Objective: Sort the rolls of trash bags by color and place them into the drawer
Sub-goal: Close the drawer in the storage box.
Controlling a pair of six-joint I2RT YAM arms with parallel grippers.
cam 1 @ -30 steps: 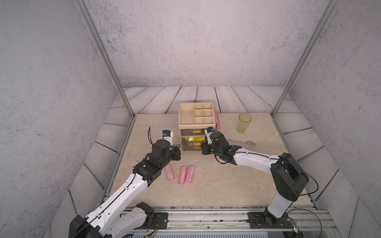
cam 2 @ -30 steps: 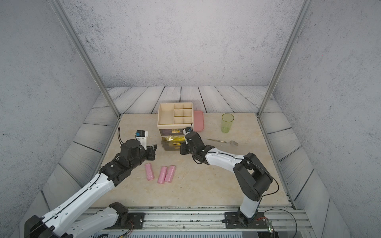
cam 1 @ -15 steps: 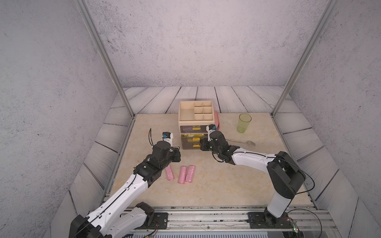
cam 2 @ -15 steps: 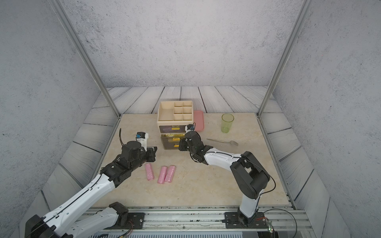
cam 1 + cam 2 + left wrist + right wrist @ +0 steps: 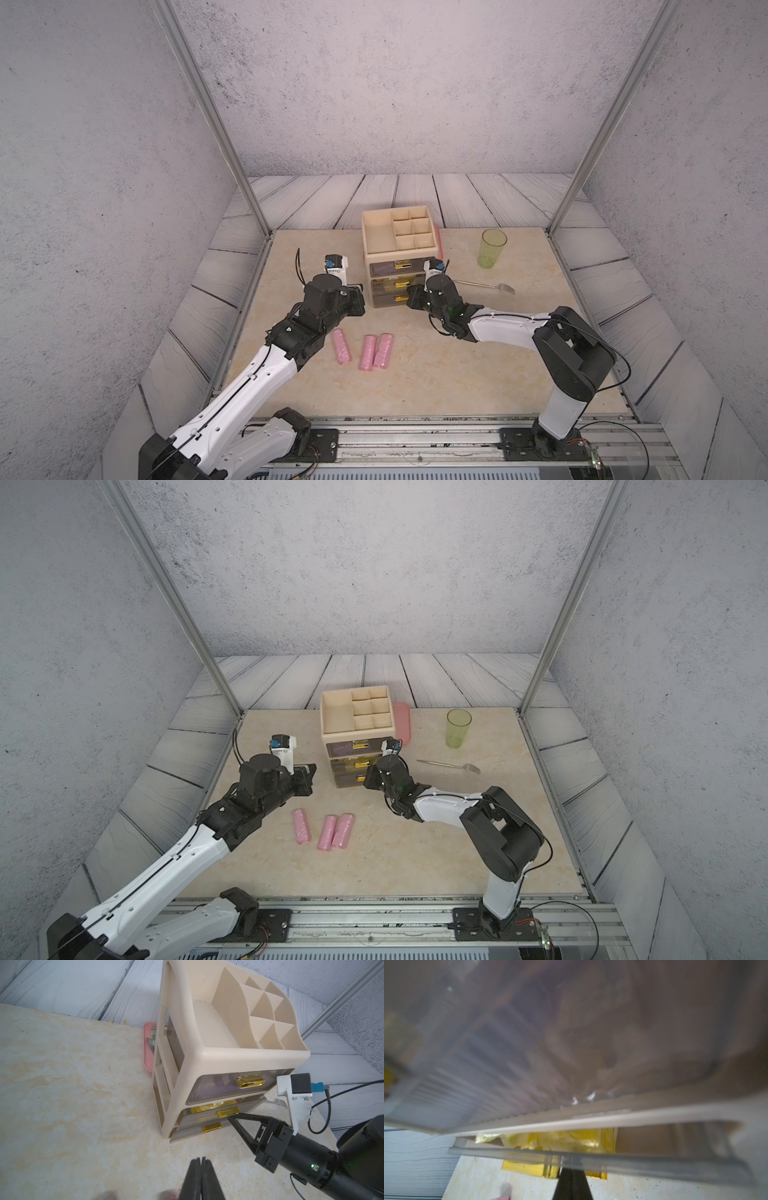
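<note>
Three pink rolls of trash bags [image 5: 342,347] [image 5: 368,353] [image 5: 383,350] lie on the table in front of the beige drawer unit [image 5: 399,249]. Its middle drawer [image 5: 199,1120] stands a crack open, and yellow rolls [image 5: 560,1138] show inside. My right gripper [image 5: 409,291] is shut and empty. Its tip presses on that drawer's front beside the gold handle [image 5: 227,1112]. My left gripper [image 5: 201,1160] is shut with nothing in it. It hovers over the table left of the unit, just behind the pink rolls.
A green translucent cup [image 5: 493,248] stands at the back right, and a fork [image 5: 486,286] lies between it and my right arm. A flat pink lid [image 5: 402,721] lies behind the unit. The top and bottom drawers are pushed in.
My right gripper has pushed the middle drawer from well open to almost closed. The left arm has hardly moved.
</note>
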